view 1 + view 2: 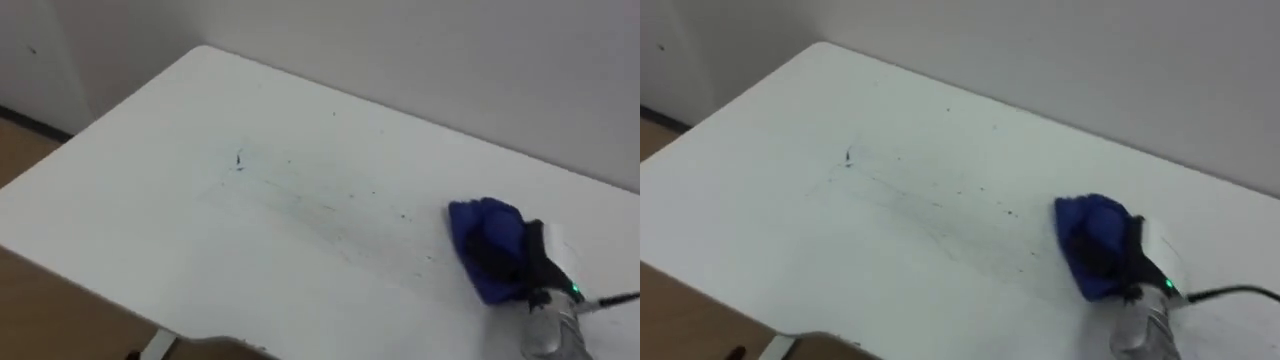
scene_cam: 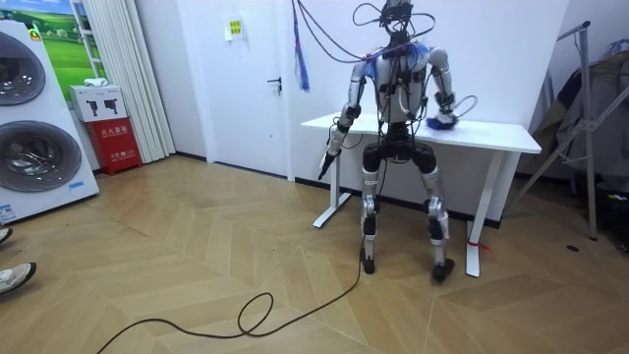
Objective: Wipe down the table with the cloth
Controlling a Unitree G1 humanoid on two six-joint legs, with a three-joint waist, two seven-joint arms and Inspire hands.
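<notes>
Pushed up against a pale wall, the white surface carries a faint trail of dark specks and smears across its middle, and the robot stands square to its near edge. Its right hand is down at the right end, dark fingers curled into a bunched blue cloth and grasping it against the top. The left hand hangs by its side, just off the surface's corner. From where I stand, the worry is that wad. Balled up like that, it touches the top with a small patch, so a sweep could ride over the specks or pass beside them and leave streaks. The marks run from close beside the cloth toward the robot's left, so the arm must reach a long way across. If the pressure lifts on that reach, the cloth may drag loose from the grasp or roll under the palm. Pressing too hard could just smear the dirt wider.
</notes>
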